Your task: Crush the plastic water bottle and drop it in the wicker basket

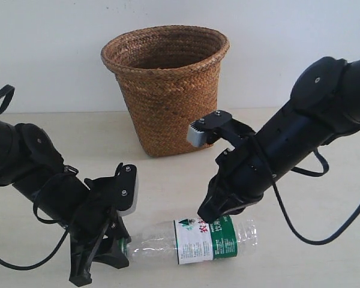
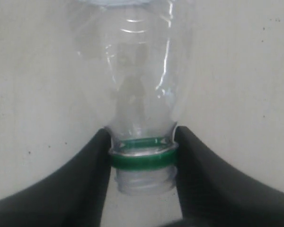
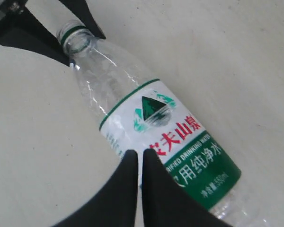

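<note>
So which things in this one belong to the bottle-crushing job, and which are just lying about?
Job: plastic water bottle, lying on its side; wicker basket, upright behind it; left gripper, clamped on the bottle's neck; right gripper, fingers nearly together at the label.
Just background: table; wall.

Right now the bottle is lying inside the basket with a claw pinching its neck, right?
No. The plastic water bottle lies on the table, in front of the wicker basket, as the exterior view shows. The left gripper does pinch its neck.
</note>
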Controlling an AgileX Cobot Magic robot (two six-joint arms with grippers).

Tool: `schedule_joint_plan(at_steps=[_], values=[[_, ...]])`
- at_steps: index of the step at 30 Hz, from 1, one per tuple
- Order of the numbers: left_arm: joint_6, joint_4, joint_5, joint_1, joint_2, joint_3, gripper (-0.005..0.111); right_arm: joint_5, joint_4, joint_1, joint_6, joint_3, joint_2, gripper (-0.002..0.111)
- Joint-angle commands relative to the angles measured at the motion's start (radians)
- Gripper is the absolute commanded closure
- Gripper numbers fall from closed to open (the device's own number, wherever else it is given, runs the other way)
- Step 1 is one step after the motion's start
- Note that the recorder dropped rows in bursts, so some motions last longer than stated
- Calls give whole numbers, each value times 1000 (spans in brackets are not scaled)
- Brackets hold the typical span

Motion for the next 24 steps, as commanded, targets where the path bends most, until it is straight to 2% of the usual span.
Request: schedule_joint_plan(at_steps=[1,8,13,24], values=[[-5,-14,0,-6,-1,-2,102,-30,35,44,0,-5,16,108],[-22,-14,2,-6,-1,-2,102,-39,46,86,55,-76,97,108],[-24,-14,1,-6,-1,-2,102,70,42,116,91,-158,169,108],[-24,-14,2,-6,-1,-2,102,71,35,121,137,-167,188,108]])
